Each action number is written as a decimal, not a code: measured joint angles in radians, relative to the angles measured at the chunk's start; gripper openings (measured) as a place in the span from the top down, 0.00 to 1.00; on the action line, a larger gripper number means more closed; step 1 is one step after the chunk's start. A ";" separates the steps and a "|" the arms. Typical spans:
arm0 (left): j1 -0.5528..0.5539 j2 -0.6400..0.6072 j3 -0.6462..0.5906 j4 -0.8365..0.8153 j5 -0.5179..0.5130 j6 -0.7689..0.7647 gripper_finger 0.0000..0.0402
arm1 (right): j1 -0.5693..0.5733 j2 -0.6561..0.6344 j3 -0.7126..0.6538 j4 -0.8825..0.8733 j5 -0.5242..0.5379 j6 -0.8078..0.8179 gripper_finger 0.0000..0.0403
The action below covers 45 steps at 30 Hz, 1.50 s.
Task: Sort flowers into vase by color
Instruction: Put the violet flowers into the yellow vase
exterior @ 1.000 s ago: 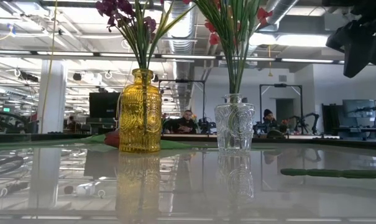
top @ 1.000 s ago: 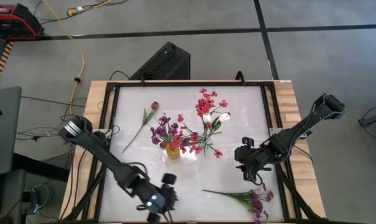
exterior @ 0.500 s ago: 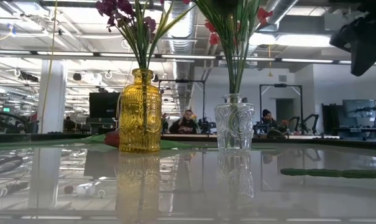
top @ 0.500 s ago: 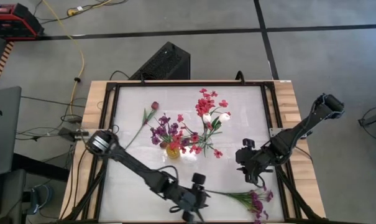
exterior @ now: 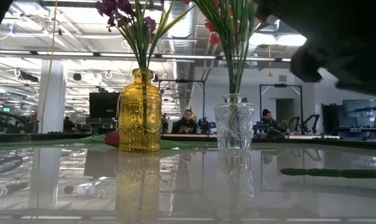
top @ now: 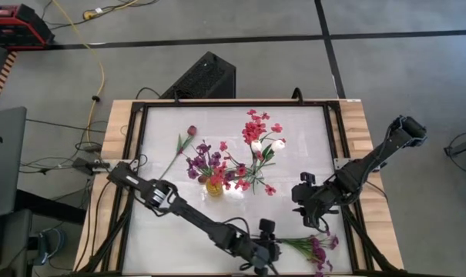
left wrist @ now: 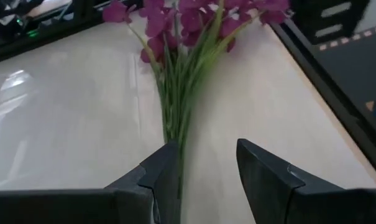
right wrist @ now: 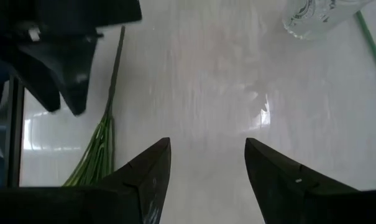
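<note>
A purple flower spray [top: 313, 248] lies flat on the table near the front right edge. In the left wrist view its blossoms [left wrist: 194, 18] point away and its stem bundle [left wrist: 174, 106] runs toward my left gripper [left wrist: 203, 168]. That gripper is open and low at the stem end [top: 275, 248]. My right gripper [top: 310, 206] hovers open to the right of the vases, holding nothing. The yellow vase [top: 215, 185] holds purple flowers. The clear vase [exterior: 234, 124] holds red and white ones. A single dark-red bud on a stem [top: 180, 148] lies at the far left. My left gripper comes slanting down along the purple spray's stems, with the stem end [left wrist: 175, 146] close by the inner side of one finger [left wrist: 166, 165]. I cannot tell whether that finger touches the stems. The spray lies flat on the table.
The two vases stand side by side mid-table, their blooms spreading wide overhead. The dark table frame [top: 348, 231] runs just right of the purple spray. Open tabletop lies between the vases and the near edge. People sit at desks [exterior: 188, 121] far behind the table.
My left arm has swept along the near edge toward the table's right and sunk lower, reaching the stem end of the purple spray. Its fingers have stayed open. It now fills the upper right of the low view. The flowers have not moved.
</note>
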 joint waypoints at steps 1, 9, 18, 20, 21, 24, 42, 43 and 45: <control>0.006 0.013 0.016 0.002 -0.001 -0.006 0.63 | 0.000 0.000 0.000 0.000 0.003 0.000 0.42; 0.067 0.023 0.030 -0.077 0.058 -0.135 0.63 | -0.001 0.000 0.000 0.024 0.018 0.000 0.42; 0.096 0.044 0.032 -0.140 0.211 -0.194 0.63 | -0.001 0.000 -0.004 0.029 0.038 -0.027 0.42; 0.096 0.044 0.032 -0.146 0.184 -0.193 0.63 | -0.001 0.000 -0.009 0.025 0.038 -0.026 0.42; 0.095 0.044 0.032 -0.145 0.179 -0.193 0.63 | -0.001 0.000 -0.010 0.026 0.037 -0.026 0.42; 0.095 0.044 0.032 -0.151 0.192 -0.189 0.63 | -0.001 0.000 -0.011 0.027 0.037 -0.026 0.42; -0.011 -0.021 0.026 -0.435 -0.174 -0.158 0.99 | 0.053 -0.006 -0.012 0.055 0.084 -0.019 0.42; -0.024 -0.029 0.026 -0.472 -0.217 -0.175 0.99 | 0.067 -0.008 -0.012 0.052 0.104 -0.019 0.42; -0.048 -0.046 0.026 -0.558 -0.287 -0.230 0.99 | 0.094 -0.009 -0.012 0.044 0.155 -0.019 0.42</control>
